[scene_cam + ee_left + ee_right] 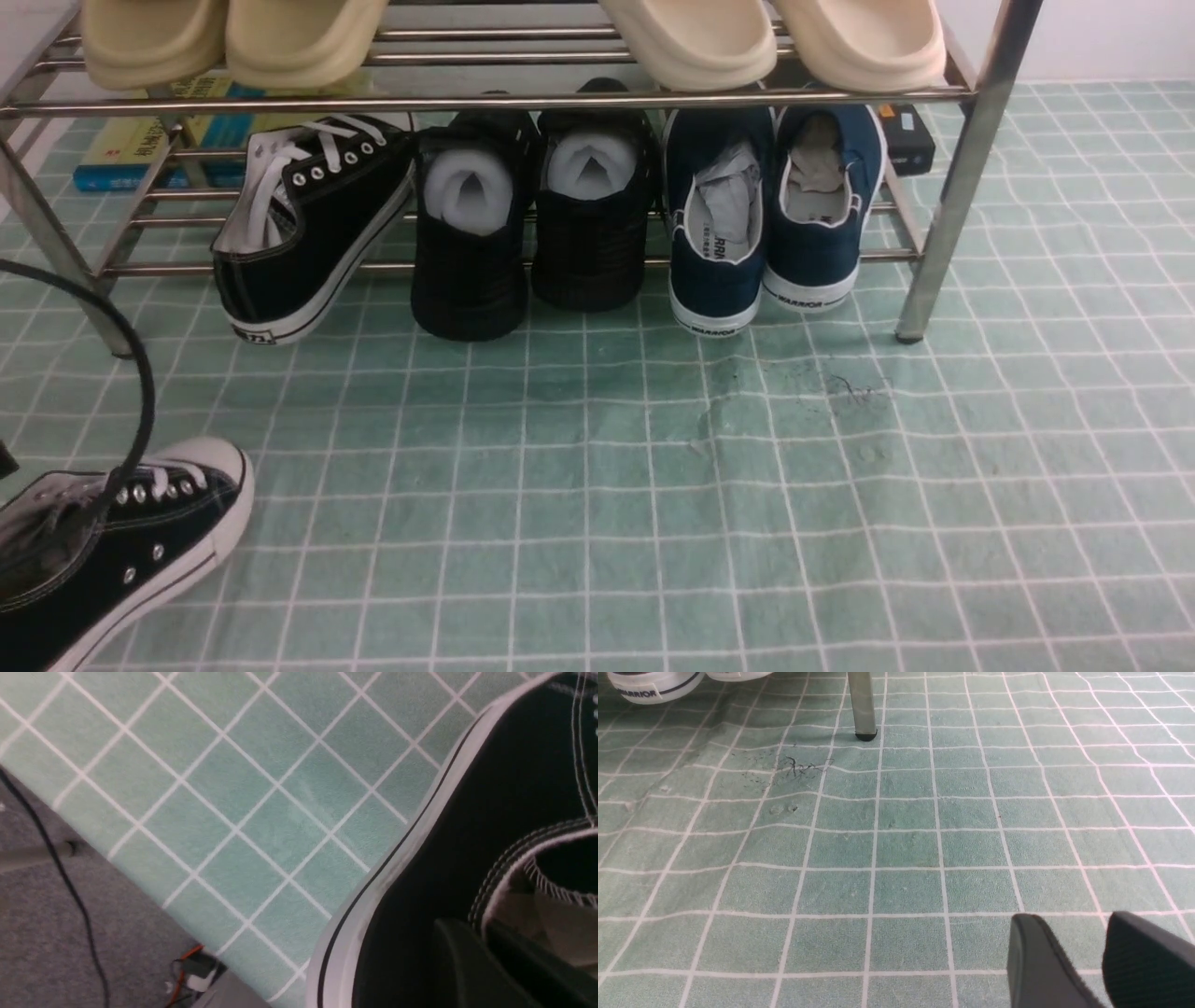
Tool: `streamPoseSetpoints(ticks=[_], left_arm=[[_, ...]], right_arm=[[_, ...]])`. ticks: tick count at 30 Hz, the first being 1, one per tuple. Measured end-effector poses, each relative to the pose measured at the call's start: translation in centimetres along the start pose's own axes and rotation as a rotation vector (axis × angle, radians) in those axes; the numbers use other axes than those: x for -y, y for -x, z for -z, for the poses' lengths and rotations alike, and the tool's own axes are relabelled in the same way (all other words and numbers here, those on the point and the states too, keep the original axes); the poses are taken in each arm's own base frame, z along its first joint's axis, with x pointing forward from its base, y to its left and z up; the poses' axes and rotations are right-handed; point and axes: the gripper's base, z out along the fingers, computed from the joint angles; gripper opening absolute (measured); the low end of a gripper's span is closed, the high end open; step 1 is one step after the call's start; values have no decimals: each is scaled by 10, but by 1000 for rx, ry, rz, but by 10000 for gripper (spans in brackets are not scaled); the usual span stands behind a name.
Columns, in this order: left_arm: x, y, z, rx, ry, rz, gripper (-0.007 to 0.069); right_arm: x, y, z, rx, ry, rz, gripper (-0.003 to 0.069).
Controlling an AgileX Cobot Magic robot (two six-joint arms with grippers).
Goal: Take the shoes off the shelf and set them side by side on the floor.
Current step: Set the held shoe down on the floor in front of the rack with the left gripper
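The left gripper (486,942) is squeezing the heel of one sneaker (159,560), up above the floor (653,523). The other sneaker (308,233) is sitting on the shelf (504,101). The right gripper (1076,933) is hanging open. The soft heel might be slipping out, tipping it over

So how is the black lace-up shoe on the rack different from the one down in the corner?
The shelf sneaker rests slanted on the shelf, heel hanging over the front rail; the corner sneaker is off it, up above the floor. The left gripper pinches the corner sneaker's collar; no gripper touches the shelf sneaker. Both are black with white laces and white-striped soles.
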Motion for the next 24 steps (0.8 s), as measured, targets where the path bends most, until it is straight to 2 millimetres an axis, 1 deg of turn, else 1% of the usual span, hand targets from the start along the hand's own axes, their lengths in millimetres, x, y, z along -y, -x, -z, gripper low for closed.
streamPoseSetpoints(ticks=[3,6,14,15,18,20,24], left_arm=[[3,-4,-12,18,-42,49,24],[5,-4,-16,38,-82,80,25],[12,-2,-16,48,-154,117,34],[13,-2,-18,39,-151,118,37],[15,-1,-24,22,-136,106,43],[18,0,-32,-10,-111,65,55],[25,-1,-43,-66,-109,6,99]], right_arm=[[0,0,0,0,0,0,238],[0,0,0,0,0,0,238],[0,0,0,0,0,0,238],[0,0,0,0,0,0,238],[0,0,0,0,0,0,238],[0,0,0,0,0,0,238],[0,0,0,0,0,0,238]])
